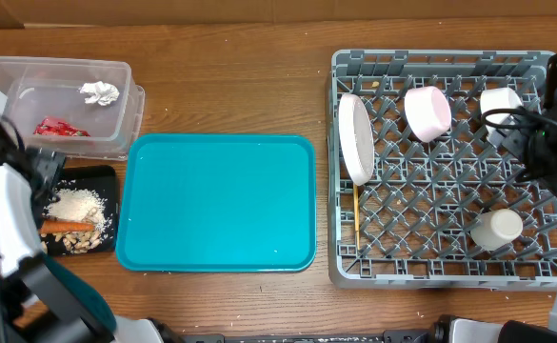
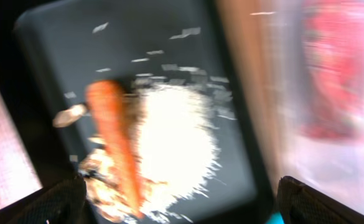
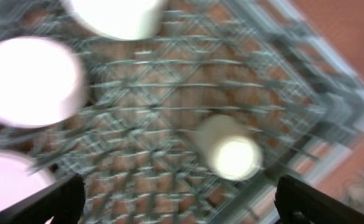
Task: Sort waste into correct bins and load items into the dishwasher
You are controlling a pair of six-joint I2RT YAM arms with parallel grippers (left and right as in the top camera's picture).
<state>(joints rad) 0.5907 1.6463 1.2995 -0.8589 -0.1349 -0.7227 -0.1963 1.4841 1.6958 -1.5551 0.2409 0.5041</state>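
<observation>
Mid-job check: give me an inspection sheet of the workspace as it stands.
Surface: wooden table.
Job's things: foil ball and sauce packet in clear tub; rice, carrot, nut scraps on black tray; plate, two bowls, cup, chopsticks in dish rack.
Clutter: teal tray, centre.
Grippers: left tool open over black tray; right tool open over rack.
Cables: black cable over rack's right edge.
Surroundings: nothing seen.

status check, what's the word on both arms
left claw open over black tray, carrot and rice in it. right claw open over dish rack, cup inside. nothing blocking.
</observation>
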